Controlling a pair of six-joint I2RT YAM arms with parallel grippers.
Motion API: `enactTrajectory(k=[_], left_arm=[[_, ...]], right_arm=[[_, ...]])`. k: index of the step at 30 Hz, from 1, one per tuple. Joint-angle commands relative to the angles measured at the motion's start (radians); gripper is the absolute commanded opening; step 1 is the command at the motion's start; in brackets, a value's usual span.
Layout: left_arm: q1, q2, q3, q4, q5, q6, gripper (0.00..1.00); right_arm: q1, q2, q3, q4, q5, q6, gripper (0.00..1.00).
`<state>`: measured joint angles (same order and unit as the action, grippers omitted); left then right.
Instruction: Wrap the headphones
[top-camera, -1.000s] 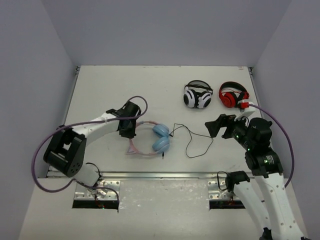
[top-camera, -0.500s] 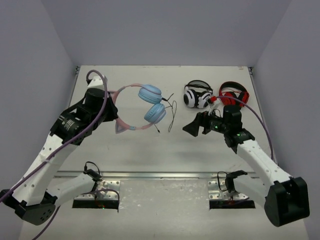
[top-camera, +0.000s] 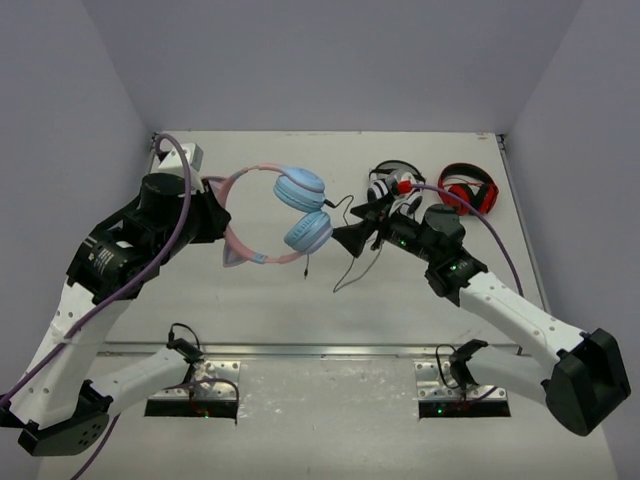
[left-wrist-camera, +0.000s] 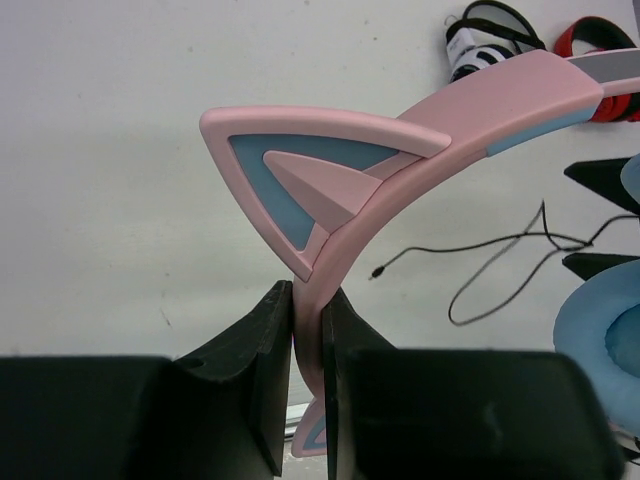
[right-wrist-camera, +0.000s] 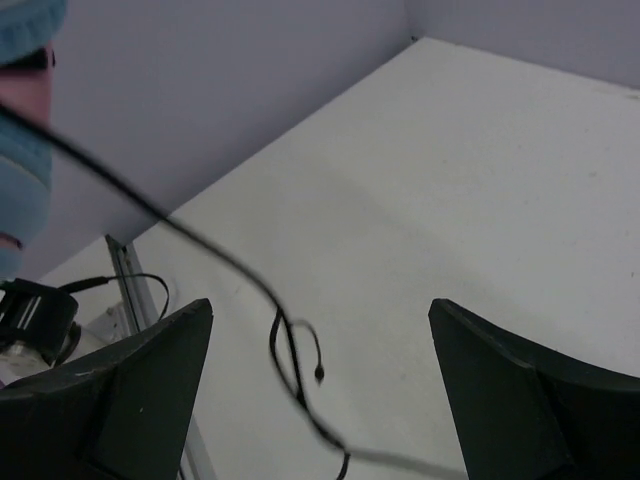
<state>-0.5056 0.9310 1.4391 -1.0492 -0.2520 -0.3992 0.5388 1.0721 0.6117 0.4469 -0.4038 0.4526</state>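
Note:
The headphones (top-camera: 300, 205) have a pink cat-eared headband (left-wrist-camera: 420, 130), light blue ear cups and a thin black cable (top-camera: 345, 265). My left gripper (top-camera: 215, 215) is shut on the headband (left-wrist-camera: 308, 330) and holds the pair in the air above the table. The cable hangs down from the cups, its plug near the table (left-wrist-camera: 375, 272). My right gripper (top-camera: 358, 228) is wide open, just right of the ear cups. The cable (right-wrist-camera: 280, 340) passes loosely between its jaws, which do not touch it.
A white-and-black pair of headphones (top-camera: 392, 190) and a red-and-black pair (top-camera: 468, 190) lie at the back right of the table, behind my right arm. Grey walls close the table on the left, back and right.
My left gripper has lifted the headphones off the table and carried them back and up. My right gripper has moved left to the hanging cable beside the ear cups.

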Motion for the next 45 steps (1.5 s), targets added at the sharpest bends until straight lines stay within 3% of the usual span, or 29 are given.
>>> enactTrajectory(k=[1,5,6,8,9,10,15,18,22,24,25,26,27,31,36,38,39,40,42,44,45], left_arm=[[-0.01,-0.027,0.009,0.084,0.085,-0.029,0.0],[-0.01,-0.041,0.007,0.098,0.129,-0.039,0.0],[-0.01,-0.043,0.01,0.1,0.138,-0.04,0.0],[-0.01,-0.049,0.021,0.104,0.134,-0.043,0.0],[-0.01,-0.054,0.026,0.104,0.117,-0.046,0.0],[-0.011,-0.058,0.036,0.112,0.109,-0.049,0.0],[-0.01,-0.109,0.082,0.167,0.044,-0.081,0.0],[-0.01,-0.127,0.153,0.181,-0.061,-0.101,0.0],[-0.01,-0.112,0.271,0.176,-0.182,-0.116,0.0],[-0.01,-0.1,0.323,0.183,-0.228,-0.121,0.0],[-0.008,-0.09,0.334,0.193,-0.24,-0.121,0.0],[-0.008,-0.087,0.342,0.199,-0.256,-0.118,0.0],[-0.008,-0.083,0.346,0.209,-0.242,-0.11,0.0],[-0.01,-0.025,0.343,0.202,-0.111,-0.083,0.0],[-0.008,-0.04,0.245,0.25,-0.058,-0.095,0.0],[-0.008,-0.035,0.241,0.247,-0.078,-0.092,0.0],[-0.01,-0.031,0.245,0.232,-0.09,-0.092,0.0],[-0.01,-0.018,0.256,0.224,-0.117,-0.086,0.0],[-0.01,-0.006,0.268,0.197,-0.144,-0.087,0.0],[-0.01,-0.001,0.259,0.204,-0.121,-0.081,0.0],[-0.01,-0.003,0.253,0.213,-0.11,-0.082,0.0]], right_arm=[[0.041,0.021,0.114,0.058,0.117,-0.043,0.9],[0.05,0.064,0.186,0.01,0.134,-0.078,0.73],[0.052,0.083,0.215,-0.005,0.129,-0.095,0.55],[0.05,0.097,0.226,-0.037,0.114,-0.11,0.39],[0.052,0.1,0.215,-0.042,0.117,-0.114,0.16],[0.05,0.095,0.201,-0.03,0.125,-0.115,0.1],[0.05,0.052,0.042,0.03,0.199,-0.15,0.12],[0.049,0.034,-0.012,0.015,0.24,-0.169,0.03],[0.05,0.006,-0.107,0.035,0.244,-0.138,0.02],[0.049,-0.011,-0.161,0.032,0.227,-0.114,0.07],[0.05,-0.02,-0.173,0.024,0.211,-0.109,0.18],[0.049,-0.043,-0.187,0.012,0.206,-0.103,0.52],[0.049,-0.06,-0.187,-0.013,0.204,-0.097,0.65],[0.05,-0.124,-0.101,-0.086,0.146,-0.109,0.68],[0.05,-0.12,0.042,-0.186,0.019,-0.132,0.71],[0.05,-0.133,0.063,-0.168,-0.087,-0.12,0.8],[0.05,-0.152,0.065,-0.124,-0.23,-0.12,0.86],[0.049,-0.161,0.071,-0.125,-0.272,-0.126,0.99],[0.049,-0.19,0.105,-0.17,-0.349,-0.143,0.99],[0.05,-0.213,0.106,-0.186,-0.256,-0.135,0.99],[0.05,-0.219,0.1,-0.177,-0.136,-0.132,0.99]])
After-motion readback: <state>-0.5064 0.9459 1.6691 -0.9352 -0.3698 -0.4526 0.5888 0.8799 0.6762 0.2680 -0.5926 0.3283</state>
